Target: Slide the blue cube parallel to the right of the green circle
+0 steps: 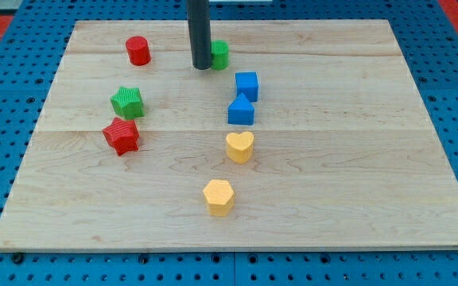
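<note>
The blue cube [246, 85] sits below-right of the green circle [219, 54], not yet level, while my tip [200, 67] (a plain rod, no jaws) touches the circle's left.

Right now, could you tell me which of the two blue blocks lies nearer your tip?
The blue cube, the upper one, is nearer my tip; the blue triangular block sits just below it.

Blue cube [246, 85] below-right of green circle [219, 54]
</note>
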